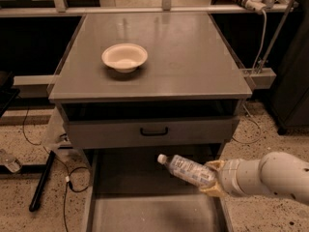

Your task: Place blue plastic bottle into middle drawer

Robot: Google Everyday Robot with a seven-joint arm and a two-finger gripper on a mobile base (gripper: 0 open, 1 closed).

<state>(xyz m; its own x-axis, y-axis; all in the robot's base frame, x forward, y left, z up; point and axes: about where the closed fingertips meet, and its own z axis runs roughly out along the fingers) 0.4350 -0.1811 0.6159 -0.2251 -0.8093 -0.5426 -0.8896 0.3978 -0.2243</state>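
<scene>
Well, claw (211,179) (with bottle (187,169)) over drawer (145,212)

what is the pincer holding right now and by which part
The pincer holds the blue plastic bottle by its base end, at lower right; the white cap points left, over the open middle drawer.

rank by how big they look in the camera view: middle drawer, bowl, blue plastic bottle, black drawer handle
1. middle drawer
2. blue plastic bottle and bowl: about alike. The bottle, held by the gripper over the drawer's right side, is nearer the camera, so they are not ranked.
3. black handle
</scene>
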